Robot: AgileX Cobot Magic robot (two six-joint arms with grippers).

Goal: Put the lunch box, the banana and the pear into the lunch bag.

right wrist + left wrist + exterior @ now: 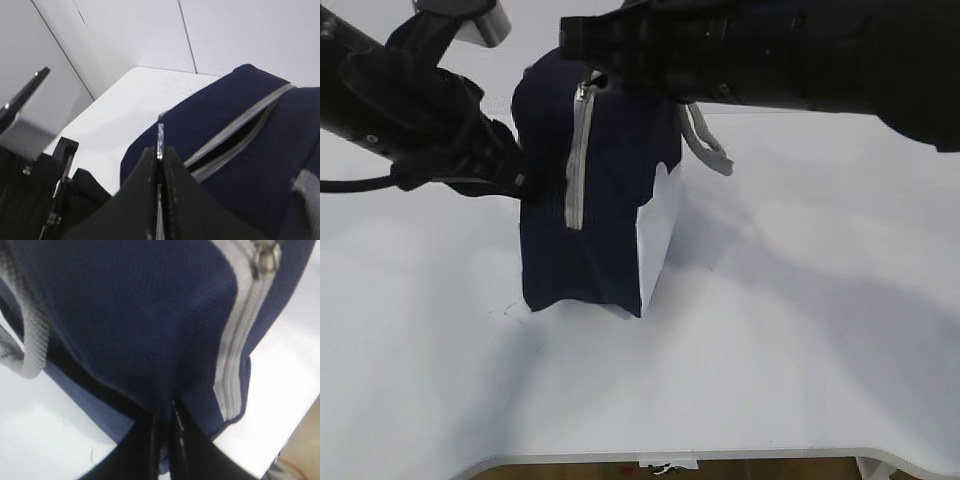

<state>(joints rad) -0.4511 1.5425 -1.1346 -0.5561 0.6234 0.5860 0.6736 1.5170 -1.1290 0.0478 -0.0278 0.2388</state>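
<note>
On the left, the left gripper (pixel 520 180) is pinched together on a fold of the bag (pixel 605 220) at its left side – the left wrist view shows navy cloth drawn in between the closed fingers (pixel 155 440). To do this step well, I judge that this grip should hold the bag steady, low and firm, while the other arm works the zipper (pixel 577 160); if the cloth slips, the bag may tip or drag. The bag stands upright near the middle of the white table (pixel 800 330), navy with a grey zipper down its front, a white side panel and a grey handle (pixel 710 150) behind. At the right, the right gripper (pixel 595 82) is at the zipper's top, closed on a thin metal piece (pixel 160 142) – probably the pull. Lunch box, banana and pear are not in view
</note>
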